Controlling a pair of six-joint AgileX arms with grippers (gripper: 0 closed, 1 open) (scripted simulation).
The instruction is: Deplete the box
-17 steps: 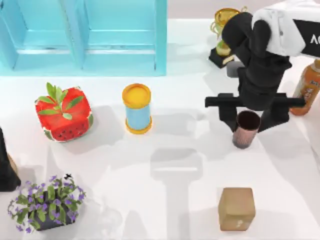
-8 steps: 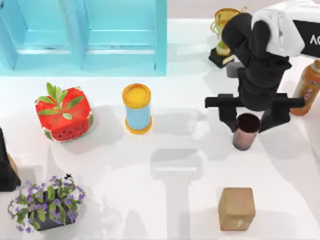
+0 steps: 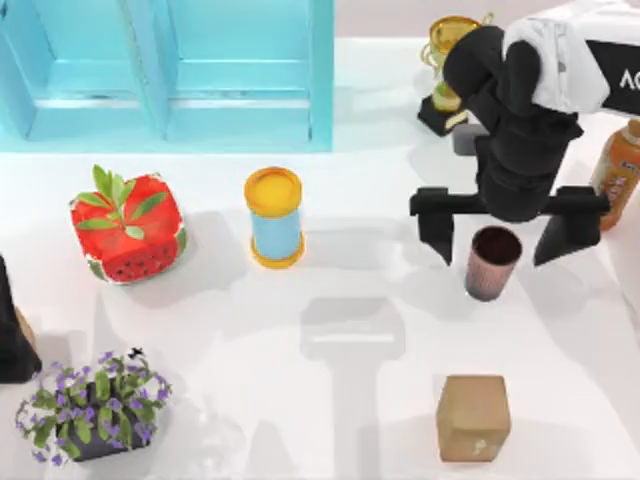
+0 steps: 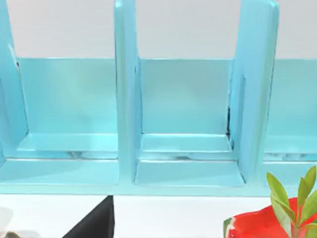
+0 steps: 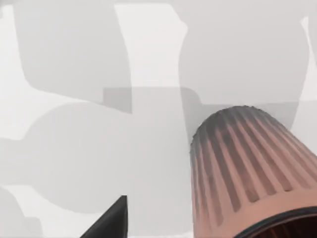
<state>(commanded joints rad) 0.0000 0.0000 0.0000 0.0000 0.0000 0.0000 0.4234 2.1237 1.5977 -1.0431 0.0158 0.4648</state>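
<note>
Worktop [image 3: 350, 420], white: items and status.

Turquoise open-fronted box with upright dividers [image 3: 165, 75], upper left of the top view: the compartments in view hold nothing, in both the top and left wrist views.

Ribbed copper-brown cup [image 3: 491, 261], right of centre: upright on the worktop, well apart from the box.

Right gripper [image 3: 510, 238], upper right: straddling the cup, jaws spread wide, neither one touching it.

Left arm: parked at the left edge; its jaws' state cannot be told.

Status, as judged: the cup looks set down and released outside the box; emptying appears complete or nearly so. Remaining: lift the right gripper clear.
</note>
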